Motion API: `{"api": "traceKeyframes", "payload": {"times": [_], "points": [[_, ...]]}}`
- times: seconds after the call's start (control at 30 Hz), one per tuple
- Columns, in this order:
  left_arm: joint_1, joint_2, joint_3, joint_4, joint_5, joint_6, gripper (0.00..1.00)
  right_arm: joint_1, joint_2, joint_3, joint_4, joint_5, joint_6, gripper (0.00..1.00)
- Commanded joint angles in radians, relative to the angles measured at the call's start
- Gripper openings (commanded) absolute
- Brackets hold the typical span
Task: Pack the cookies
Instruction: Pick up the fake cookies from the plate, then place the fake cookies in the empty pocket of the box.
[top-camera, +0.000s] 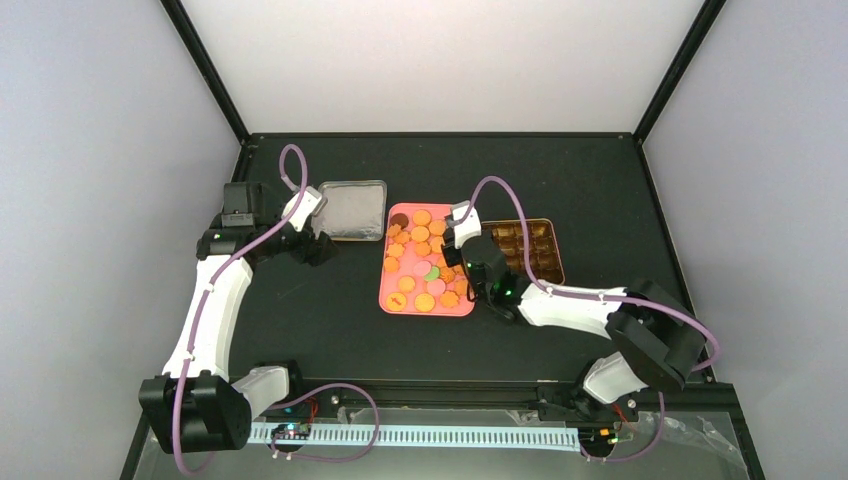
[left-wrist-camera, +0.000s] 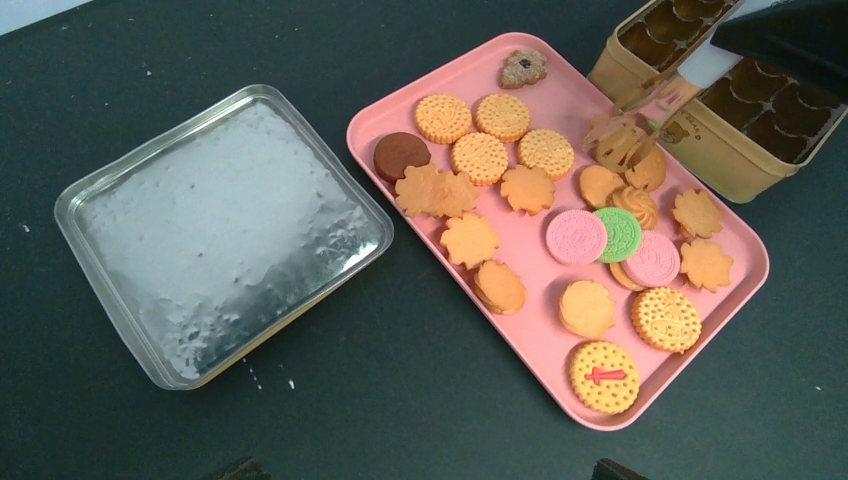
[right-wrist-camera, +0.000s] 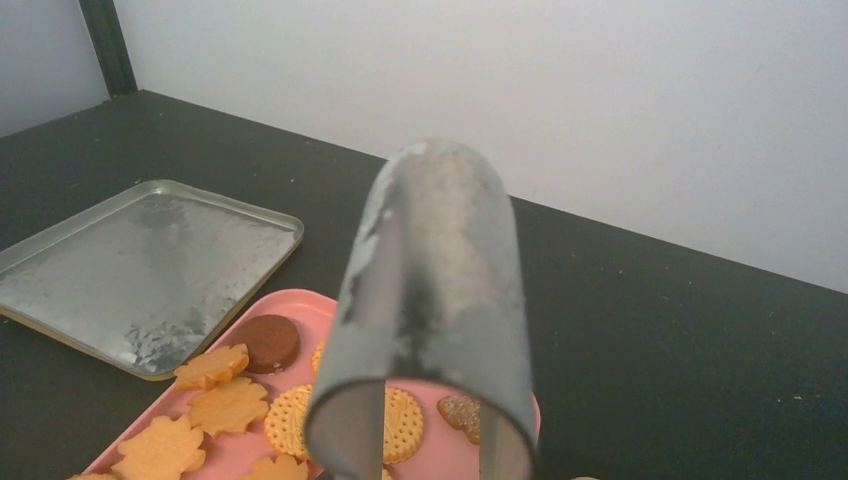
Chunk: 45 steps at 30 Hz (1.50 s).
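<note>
Pink tray (left-wrist-camera: 742, 292) in the middle of the black table (left-wrist-camera: 420, 400) holds the cookies (left-wrist-camera: 500, 180), mostly orange, a few pink, green and brown. The right hand (top-camera: 458, 238) grips metal tongs (right-wrist-camera: 440, 280), with their tips over cookies beside the gold tin (left-wrist-camera: 700, 150). The left hand (top-camera: 320, 246) is wide and holds nothing, near the silver lid (left-wrist-camera: 220, 230).

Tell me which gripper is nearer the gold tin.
Right. The right gripper, holding tongs, hangs at the edge of the gold tin next to the pink tray; the left gripper is across that tray, by the silver lid.
</note>
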Motion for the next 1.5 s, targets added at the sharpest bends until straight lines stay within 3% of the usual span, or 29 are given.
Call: {"api": "traceKeyframes", "payload": {"times": [0.0,0.3,0.53,0.97,1.3,1.47], "points": [[0.006,-0.02,0.004,0.028,0.012,0.005,0.87,-0.006,0.015,-0.02,0.092,-0.002,0.005,0.36],[0.006,-0.025,-0.005,0.032,0.015,-0.001,0.87,-0.006,-0.001,-0.069,0.086,-0.007,0.028,0.34],[0.007,-0.033,-0.012,0.037,0.015,-0.006,0.87,-0.01,-0.002,-0.033,0.055,0.001,0.021,0.16],[0.006,-0.035,-0.015,0.039,0.013,-0.009,0.86,-0.042,-0.043,0.016,0.023,-0.044,-0.017,0.05],[0.008,-0.035,-0.017,0.036,0.002,0.0,0.86,-0.063,-0.176,0.057,-0.054,-0.055,-0.05,0.03],[0.008,-0.02,-0.02,0.023,0.004,0.017,0.86,-0.147,-0.289,0.03,-0.131,-0.07,-0.03,0.04]]}}
